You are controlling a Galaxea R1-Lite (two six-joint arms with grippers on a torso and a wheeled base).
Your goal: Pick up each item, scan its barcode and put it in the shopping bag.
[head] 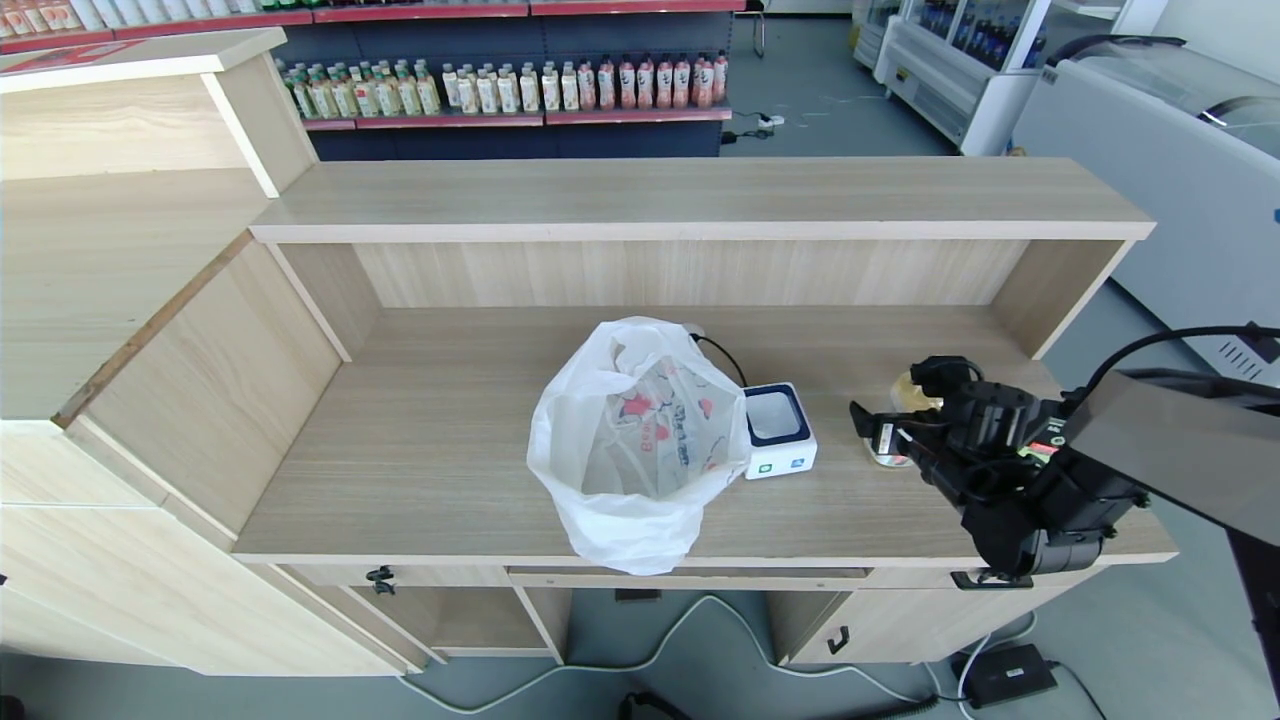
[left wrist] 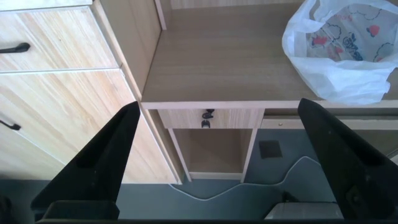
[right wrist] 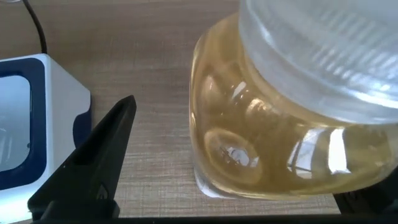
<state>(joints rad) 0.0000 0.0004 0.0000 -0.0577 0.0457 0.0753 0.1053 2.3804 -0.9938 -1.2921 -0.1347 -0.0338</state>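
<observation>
A white plastic shopping bag [head: 638,440] stands open at the middle of the wooden counter [head: 430,450]. Right beside it is a white barcode scanner [head: 778,430] with a dark window on top. Further right stands a glass jar [head: 908,393] of yellowish liquid with a clear lid. My right gripper [head: 900,410] is open with the jar [right wrist: 261,143] between its fingers; one finger [right wrist: 93,168] stands a little apart from the glass, on the scanner's [right wrist: 25,118] side. My left gripper [left wrist: 211,168] is open and holds nothing, raised in front of the counter's left front edge, with the bag [left wrist: 342,50] up ahead.
The counter has a raised back shelf [head: 700,195] and slanted side walls [head: 210,390]. A black cable [head: 720,355] runs behind the scanner. Drawers [left wrist: 56,37] sit beside the counter's open underside. Store shelves of bottles [head: 520,90] and freezers [head: 1150,110] stand beyond.
</observation>
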